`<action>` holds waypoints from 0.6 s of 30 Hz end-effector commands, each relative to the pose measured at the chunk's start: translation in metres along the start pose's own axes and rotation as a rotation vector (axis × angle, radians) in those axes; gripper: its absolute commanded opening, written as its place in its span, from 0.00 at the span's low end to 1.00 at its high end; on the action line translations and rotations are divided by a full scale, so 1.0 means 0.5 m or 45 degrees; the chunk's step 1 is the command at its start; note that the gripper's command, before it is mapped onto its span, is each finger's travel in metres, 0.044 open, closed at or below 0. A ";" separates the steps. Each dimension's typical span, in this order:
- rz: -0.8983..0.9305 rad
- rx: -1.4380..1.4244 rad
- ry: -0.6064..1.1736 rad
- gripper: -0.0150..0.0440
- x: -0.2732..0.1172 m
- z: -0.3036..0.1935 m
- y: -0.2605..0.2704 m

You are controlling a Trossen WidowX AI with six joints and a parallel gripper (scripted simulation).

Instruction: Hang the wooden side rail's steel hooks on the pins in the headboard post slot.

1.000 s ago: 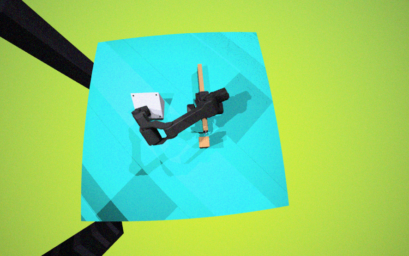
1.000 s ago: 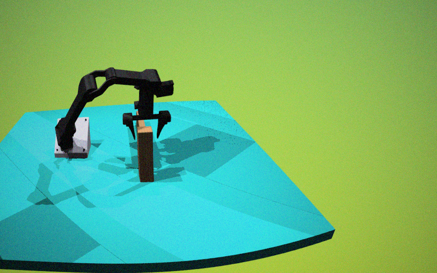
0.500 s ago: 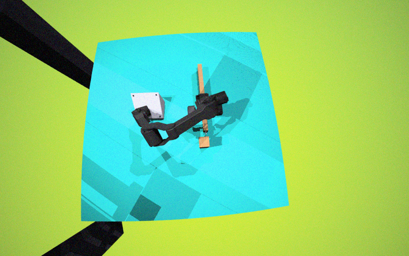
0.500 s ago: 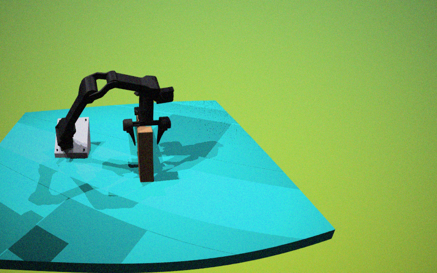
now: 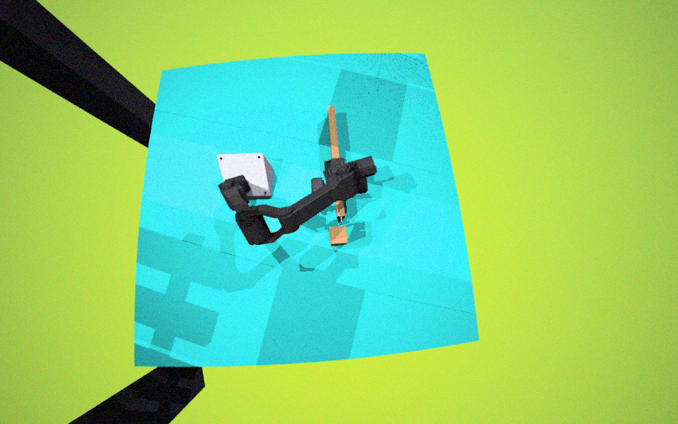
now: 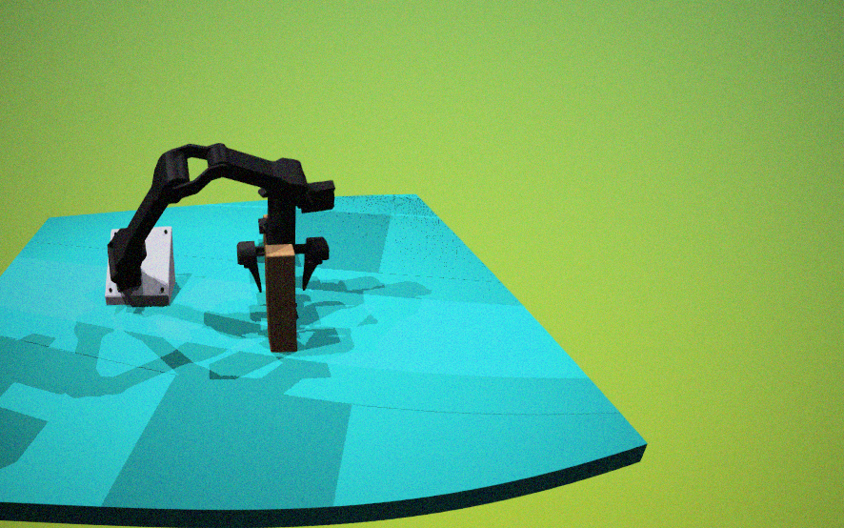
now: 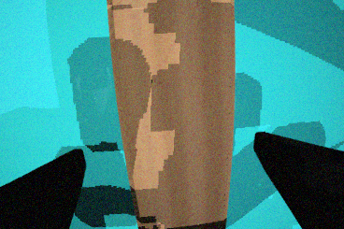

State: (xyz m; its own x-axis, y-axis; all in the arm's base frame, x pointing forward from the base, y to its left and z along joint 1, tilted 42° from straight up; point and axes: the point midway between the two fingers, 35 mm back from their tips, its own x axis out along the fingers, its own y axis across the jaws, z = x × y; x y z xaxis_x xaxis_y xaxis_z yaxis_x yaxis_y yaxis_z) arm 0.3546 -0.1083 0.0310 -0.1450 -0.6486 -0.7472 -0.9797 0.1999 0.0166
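Note:
The wooden side rail (image 5: 333,128) (image 7: 201,88) runs lengthwise from the back of the table toward the headboard post (image 5: 337,236) (image 6: 281,301), which stands upright. The steel hooks (image 5: 340,220) at the rail's near end show small, with a narrow gap to the post's top in the top view. My gripper (image 6: 282,290) (image 7: 171,150) is open and points down over the rail, behind the post in the exterior view. In the wrist view its fingertips stand on either side of the rail, with a gap on each side. The post's slot and pins are hidden.
The arm's white base plate (image 5: 257,171) (image 6: 159,262) stands left of the rail. The arm arches from it over the rail and hides the rail's middle in the top view. Shadows cross the cyan table (image 5: 410,263) (image 6: 477,426).

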 end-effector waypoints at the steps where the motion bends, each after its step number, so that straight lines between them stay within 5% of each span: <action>1: 0.004 -0.004 0.007 1.00 0.010 -0.002 0.003; 14: 0.004 -0.004 0.007 0.42 0.010 -0.002 0.003; 18: 0.004 -0.004 0.007 0.38 0.010 -0.002 0.003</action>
State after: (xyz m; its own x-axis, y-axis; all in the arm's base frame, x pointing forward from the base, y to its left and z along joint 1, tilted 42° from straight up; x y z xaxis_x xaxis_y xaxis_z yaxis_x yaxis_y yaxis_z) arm 0.3526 -0.1111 0.0282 -0.1487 -0.6489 -0.7462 -0.9793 0.2016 0.0199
